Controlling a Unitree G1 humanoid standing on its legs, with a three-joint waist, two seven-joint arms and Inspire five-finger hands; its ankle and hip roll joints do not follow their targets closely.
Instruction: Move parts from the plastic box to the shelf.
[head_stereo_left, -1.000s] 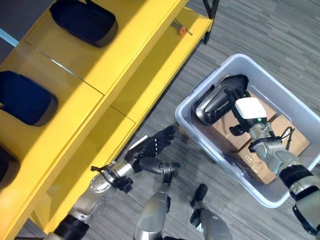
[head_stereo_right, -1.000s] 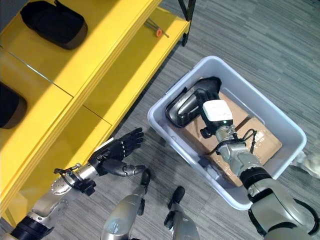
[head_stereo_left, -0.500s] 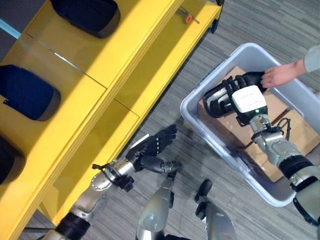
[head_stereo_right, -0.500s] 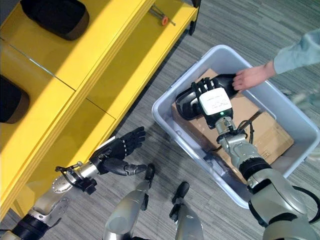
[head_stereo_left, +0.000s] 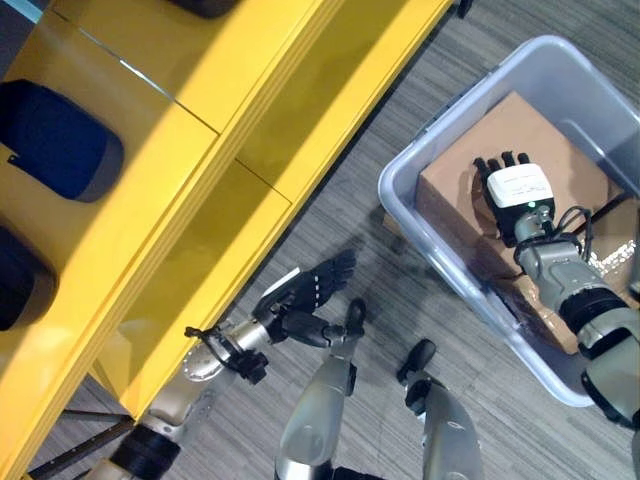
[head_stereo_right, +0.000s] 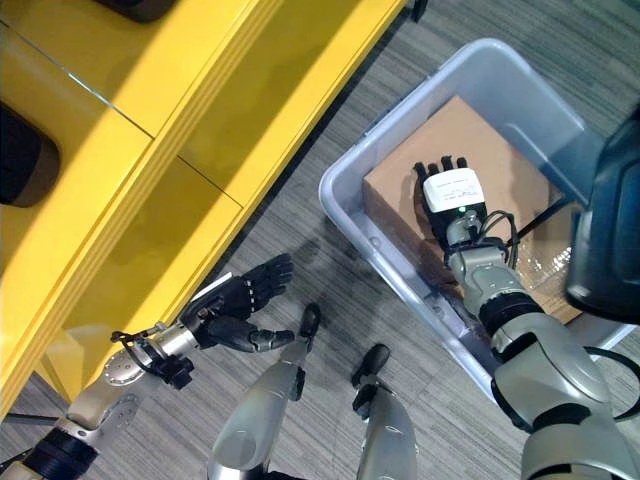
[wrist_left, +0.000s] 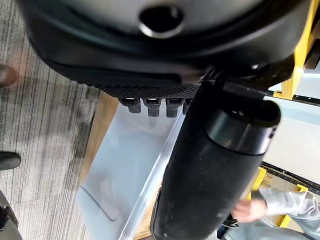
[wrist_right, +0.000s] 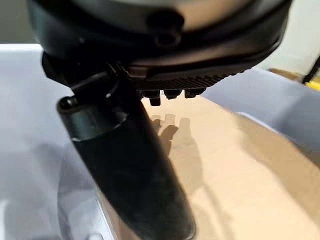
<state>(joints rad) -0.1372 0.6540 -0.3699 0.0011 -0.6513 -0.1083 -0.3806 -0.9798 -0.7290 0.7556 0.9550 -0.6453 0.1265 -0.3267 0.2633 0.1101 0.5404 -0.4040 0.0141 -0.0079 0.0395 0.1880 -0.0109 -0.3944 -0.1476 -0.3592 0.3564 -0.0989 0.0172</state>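
Observation:
A grey plastic box (head_stereo_left: 400, 190) stands on the floor at the right, with a brown cardboard carton (head_stereo_left: 460, 170) inside it. My right hand (head_stereo_left: 515, 190) rests over the carton's top, fingers straight, holding nothing; the right wrist view shows its fingertips (wrist_right: 170, 94) above bare cardboard (wrist_right: 240, 165). A dark bulky thing (head_stereo_right: 610, 220) hangs blurred at the box's right side. My left hand (head_stereo_left: 300, 298) hovers open above the floor beside the yellow shelf (head_stereo_left: 200, 150). Dark blue parts (head_stereo_left: 60, 140) lie on the shelf.
Another dark part (head_stereo_left: 18, 290) lies on the shelf at the far left. A person's hand and pale sleeve (wrist_left: 265, 210) appear past the box in the left wrist view. Grey carpet (head_stereo_left: 330, 230) runs between shelf and box.
A person's hand reached into the box and the black part under my right hand left the carton. My right hand now lies flat and empty. The camera shifted; the left hand moved sideways and down.

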